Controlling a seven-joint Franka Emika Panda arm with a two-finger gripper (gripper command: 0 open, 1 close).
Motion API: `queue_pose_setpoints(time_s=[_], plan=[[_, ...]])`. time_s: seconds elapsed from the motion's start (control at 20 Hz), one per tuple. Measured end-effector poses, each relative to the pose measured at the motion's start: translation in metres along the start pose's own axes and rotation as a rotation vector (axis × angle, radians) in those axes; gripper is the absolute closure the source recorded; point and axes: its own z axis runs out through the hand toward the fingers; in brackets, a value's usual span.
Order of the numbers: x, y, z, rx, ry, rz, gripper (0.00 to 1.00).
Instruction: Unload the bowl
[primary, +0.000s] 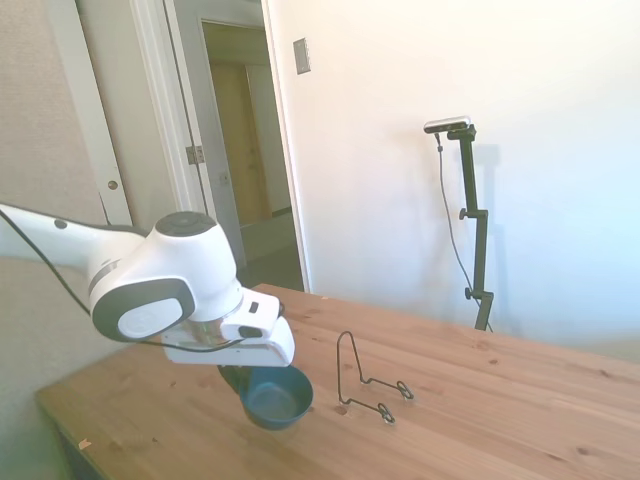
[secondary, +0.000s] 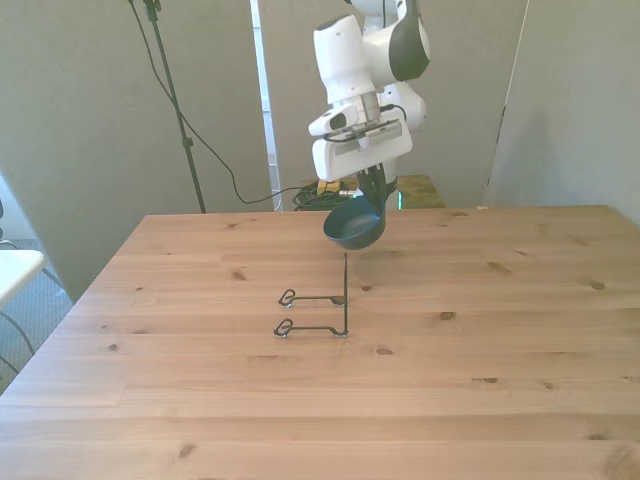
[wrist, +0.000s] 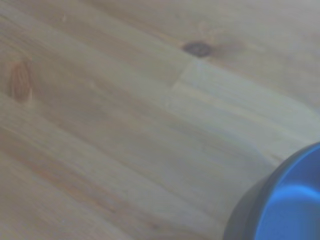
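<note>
Above the wooden table (secondary: 500, 330), the gripper (secondary: 372, 190) pinches the rim of the bowl (secondary: 354, 226), holding it tilted and clear of the wire stand (secondary: 318, 310). Lower it level, beside the stand, then release.

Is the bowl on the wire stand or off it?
Off. The bowl hangs tilted in the gripper, above the table; the wire stand holds nothing.

White rounded arm (primary: 165, 275), grey joint caps (1 black cable trailing), dark fingers (secondary: 375, 186)
</note>
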Motion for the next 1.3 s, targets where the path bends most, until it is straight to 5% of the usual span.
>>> queue_pose_setpoints(time_s=[0.65,0.7,1.3], plan=[[-0.013,-0.015,0.055,-0.257,0.049,0.254,1.0],[-0.013,-0.016,0.057,-0.275,0.052,0.268,0.0],[-0.01,-0.028,0.063,-0.387,0.073,0.41,0.0]])
